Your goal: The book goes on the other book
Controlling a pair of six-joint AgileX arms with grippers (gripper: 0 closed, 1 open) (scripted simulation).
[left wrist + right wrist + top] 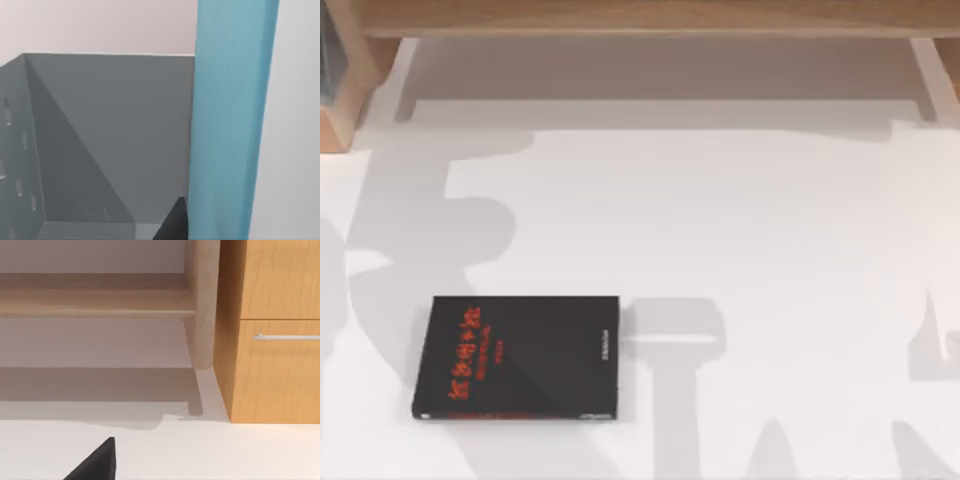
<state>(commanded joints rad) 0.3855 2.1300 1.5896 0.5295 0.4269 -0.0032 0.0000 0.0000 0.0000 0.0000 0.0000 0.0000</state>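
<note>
Our left gripper (172,225) and right gripper (97,462) each show a plain matte-black, wedge-shaped finger tip.

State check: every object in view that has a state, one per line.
Black book: lying flat on the table at its left, cover up, nothing on it.
Light-blue book: close in front of the left wrist camera, beside a grey box; not on the black book.
Drawer: closed, in the wooden cabinet.
Left gripper: grip not visible.
Right gripper: grip not visible.
</note>
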